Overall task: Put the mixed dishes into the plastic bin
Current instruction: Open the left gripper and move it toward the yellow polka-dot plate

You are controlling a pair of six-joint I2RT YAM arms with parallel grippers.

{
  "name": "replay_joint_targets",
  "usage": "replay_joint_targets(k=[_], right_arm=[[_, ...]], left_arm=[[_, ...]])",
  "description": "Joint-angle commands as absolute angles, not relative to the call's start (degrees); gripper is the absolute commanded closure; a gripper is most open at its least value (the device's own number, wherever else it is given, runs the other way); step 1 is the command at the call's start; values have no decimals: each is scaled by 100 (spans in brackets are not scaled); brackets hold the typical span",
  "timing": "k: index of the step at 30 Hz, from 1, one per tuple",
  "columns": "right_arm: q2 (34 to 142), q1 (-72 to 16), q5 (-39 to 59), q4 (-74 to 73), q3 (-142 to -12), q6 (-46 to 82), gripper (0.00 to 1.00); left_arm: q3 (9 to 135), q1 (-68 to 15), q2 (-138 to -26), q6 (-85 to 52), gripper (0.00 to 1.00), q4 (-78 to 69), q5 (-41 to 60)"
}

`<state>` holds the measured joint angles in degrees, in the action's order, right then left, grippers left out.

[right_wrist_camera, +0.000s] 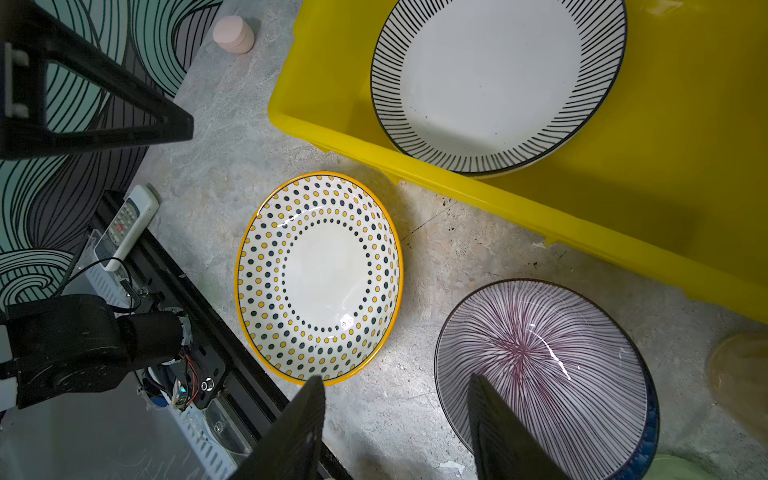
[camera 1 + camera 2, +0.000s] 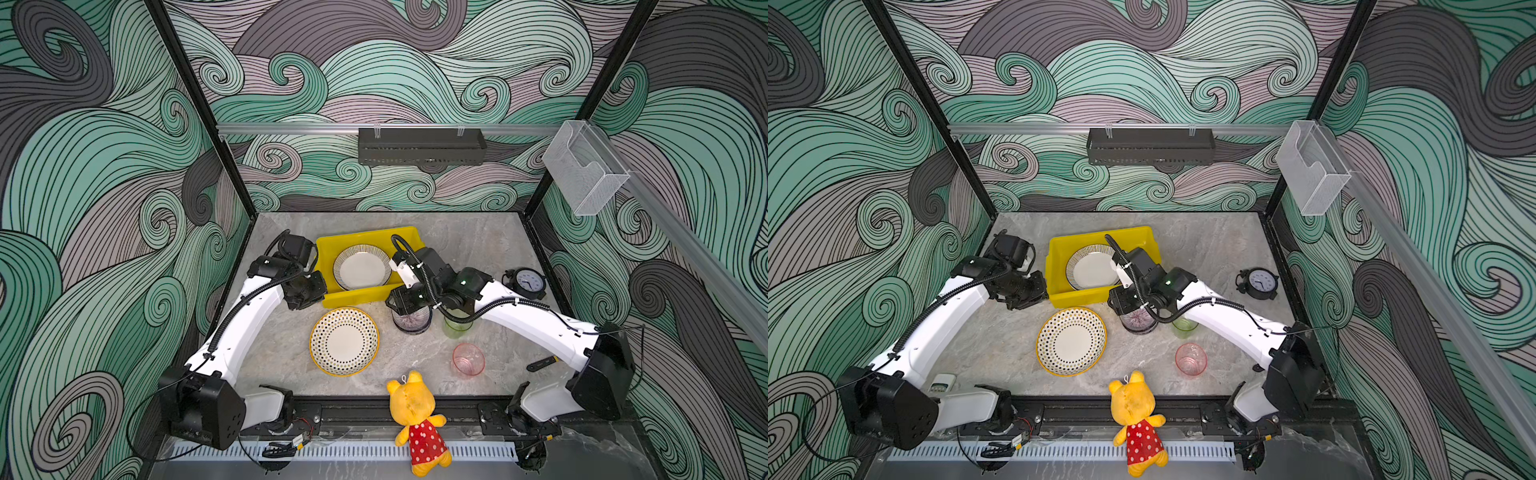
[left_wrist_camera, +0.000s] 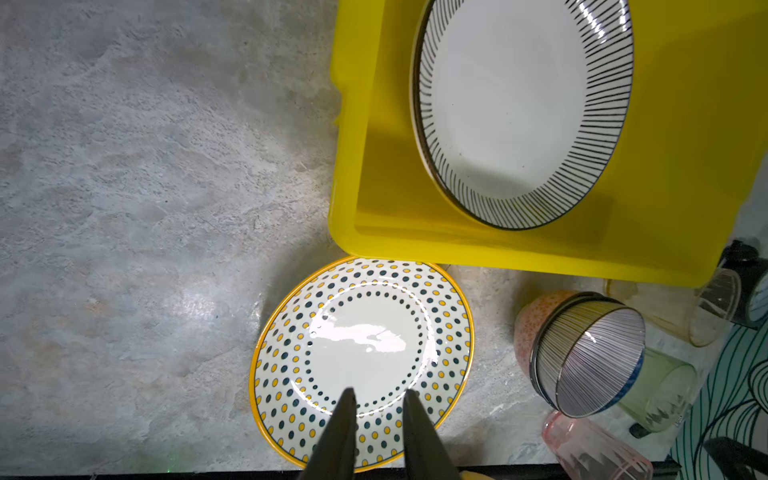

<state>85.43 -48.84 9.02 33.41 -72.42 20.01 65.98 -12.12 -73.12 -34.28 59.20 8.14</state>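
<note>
The yellow plastic bin point(image 2: 328, 249) stands at the back of the table with a striped-rim plate point(image 2: 361, 268) lying inside. In front of it a dotted plate point(image 2: 344, 341) with a yellow edge lies flat on the table. My left gripper point(image 3: 380, 392) hovers near this plate's left rim, slightly open and holding nothing. To the right, a purple-striped bowl point(image 1: 540, 361) sits on top of a stack. My right gripper point(image 1: 395, 377) is half open above it, one finger over the bowl's rim, the other over bare table. A green cup point(image 2: 457, 328), a pink cup point(image 2: 468, 359) and an amber cup point(image 3: 673, 307) stand near the bowl.
A yellow plush bear point(image 2: 415, 415) lies over the front edge. A black alarm clock point(image 2: 527, 281) stands at the right, a white remote point(image 1: 124, 224) at the front left, a small pink jar point(image 1: 233, 34) by the left wall. A black rack point(image 2: 422, 145) and a clear box point(image 2: 586, 170) hang on the walls.
</note>
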Motion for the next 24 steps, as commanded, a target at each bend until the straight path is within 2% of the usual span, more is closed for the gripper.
replay_joint_targets(k=[1, 11, 24], right_arm=[[8598, -4920, 839, 3310, -7409, 1951, 43], [8517, -4966, 809, 3349, -7340, 1936, 42], [8503, -4999, 822, 3355, -7374, 1966, 41]], left_arm=[[6426, -1187, -7128, -3404, 73, 6142, 677], [5516, -1239, -6607, -3894, 64, 5819, 613], [4929, -1415, -6376, -4267, 60, 5722, 605]])
